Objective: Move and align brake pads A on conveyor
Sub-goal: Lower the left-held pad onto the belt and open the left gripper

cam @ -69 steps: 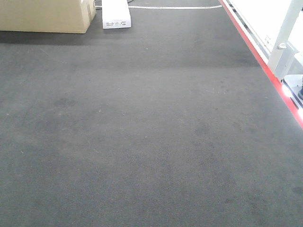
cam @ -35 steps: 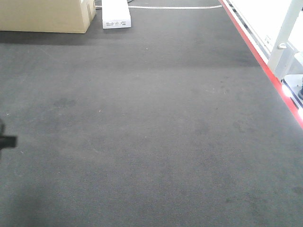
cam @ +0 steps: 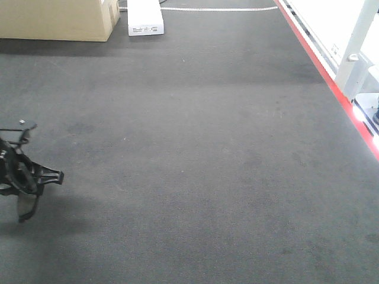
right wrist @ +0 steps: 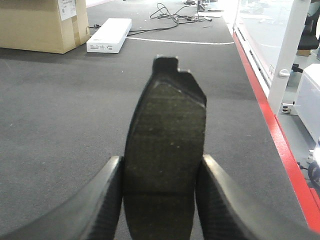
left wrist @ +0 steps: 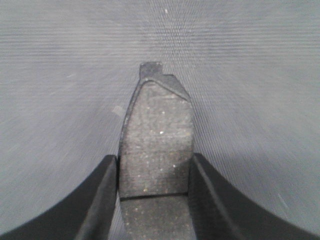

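The conveyor (cam: 201, 154) is a wide dark felt belt that fills the front view. My left gripper (cam: 31, 188) hangs over its left edge. In the left wrist view the left gripper (left wrist: 155, 202) is shut on a brake pad A (left wrist: 157, 135), which points forward low over the belt (left wrist: 250, 75), its grey friction face and centre groove up. The right gripper (right wrist: 162, 205) is shut on another brake pad A (right wrist: 167, 140), held above the belt (right wrist: 65, 110); it is out of the front view.
A cardboard box (cam: 56, 19) and a flat white box (cam: 145, 21) stand at the belt's far left end. The red frame edge (cam: 331, 83) runs down the right side, with a white post (cam: 355, 47) beyond it. Cables (right wrist: 172, 12) lie at the far end.
The left gripper has come into the front view from the left edge and moved right over the belt. Nothing else has moved.
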{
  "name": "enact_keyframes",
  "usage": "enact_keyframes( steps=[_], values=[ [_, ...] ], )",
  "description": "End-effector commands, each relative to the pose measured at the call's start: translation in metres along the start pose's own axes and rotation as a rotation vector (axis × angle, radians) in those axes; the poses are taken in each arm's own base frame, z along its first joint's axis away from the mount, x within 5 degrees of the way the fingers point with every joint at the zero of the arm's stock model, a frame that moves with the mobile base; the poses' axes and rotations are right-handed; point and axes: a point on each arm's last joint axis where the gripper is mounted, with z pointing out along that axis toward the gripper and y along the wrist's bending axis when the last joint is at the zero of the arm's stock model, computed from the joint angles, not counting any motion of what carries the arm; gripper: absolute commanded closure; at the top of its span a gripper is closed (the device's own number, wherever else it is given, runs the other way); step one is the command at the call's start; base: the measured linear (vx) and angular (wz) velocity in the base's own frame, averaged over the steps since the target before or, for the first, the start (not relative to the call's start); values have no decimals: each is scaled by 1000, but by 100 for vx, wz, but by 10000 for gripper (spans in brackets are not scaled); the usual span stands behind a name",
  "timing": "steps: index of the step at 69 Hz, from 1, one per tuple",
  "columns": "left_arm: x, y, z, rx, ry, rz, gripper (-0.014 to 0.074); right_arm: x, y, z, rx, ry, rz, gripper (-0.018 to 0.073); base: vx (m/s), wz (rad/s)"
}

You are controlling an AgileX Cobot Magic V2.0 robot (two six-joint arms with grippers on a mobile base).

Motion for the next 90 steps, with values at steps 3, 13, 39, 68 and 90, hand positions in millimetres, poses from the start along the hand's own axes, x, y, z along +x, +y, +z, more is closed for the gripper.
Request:
enact_keyframes(
  steps=[3, 13, 39, 68, 90],
  values=[
    [-15, -1, 1, 5, -40, -12, 281, -19, -1, -3, 10, -126, -13, 561, 0, 0],
    [-17, -2, 13, 0, -2, 6, 171, -19, -1, -3, 10, -126, -13, 561, 0, 0],
    [-17, 0, -58, 35, -212, -10, 125, -19, -1, -3, 10, -126, -13, 561, 0, 0],
    [73, 13, -142, 91, -639, 22, 125, -19, -1, -3, 10, -126, -13, 561, 0, 0],
    [158, 21, -167, 136, -943, -10, 125, -19, -1, -3, 10, -126, -13, 561, 0, 0]
  ],
)
